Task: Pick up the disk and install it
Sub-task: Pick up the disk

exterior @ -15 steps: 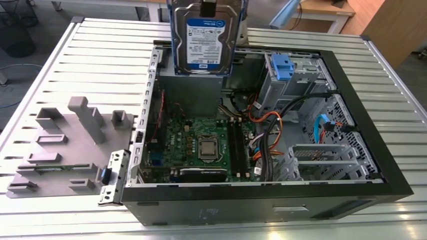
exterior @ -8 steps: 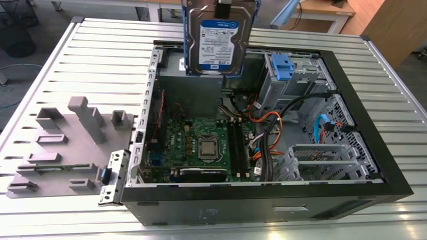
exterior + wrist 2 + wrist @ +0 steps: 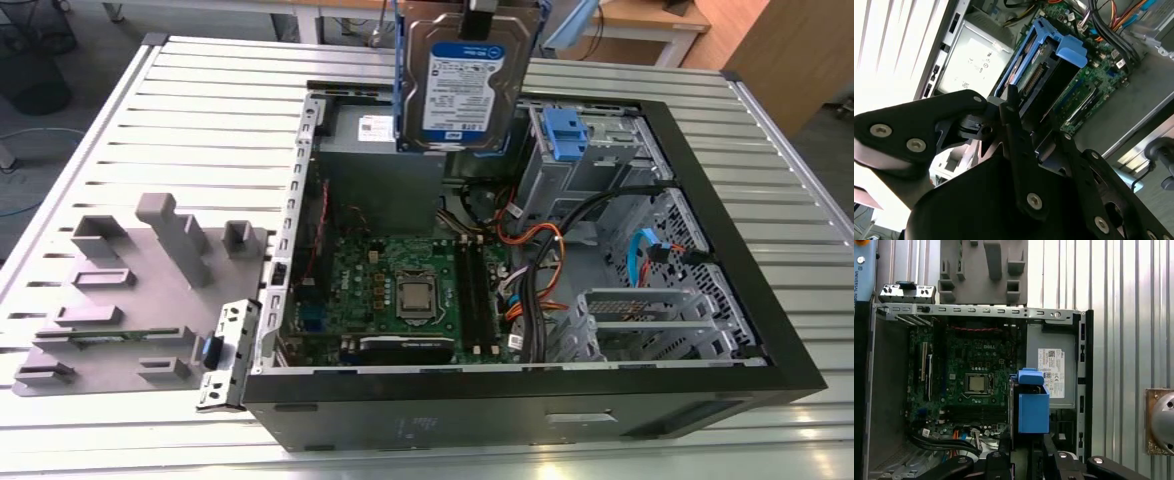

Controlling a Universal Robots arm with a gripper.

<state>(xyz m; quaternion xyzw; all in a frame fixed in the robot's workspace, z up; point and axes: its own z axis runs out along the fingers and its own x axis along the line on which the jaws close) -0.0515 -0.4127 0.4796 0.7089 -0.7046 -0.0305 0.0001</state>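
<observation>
Claw (image 3: 1026,444) clamped on the disk (image 3: 463,85) above open computer case (image 3: 534,405) on slatted metal table (image 3: 200,120)

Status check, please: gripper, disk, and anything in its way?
Gripper shut on the disk. Disk held upright above the open computer case, not yet installed. Black cables cross the case beside the drive bays.

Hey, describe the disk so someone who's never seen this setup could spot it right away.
Find the open computer case on the slatted table. Hanging upright above its grey power supply is the disk: silver metal, blue-and-white label, blue rails, unlike the plain blue bracket in the bay beside it.
</observation>
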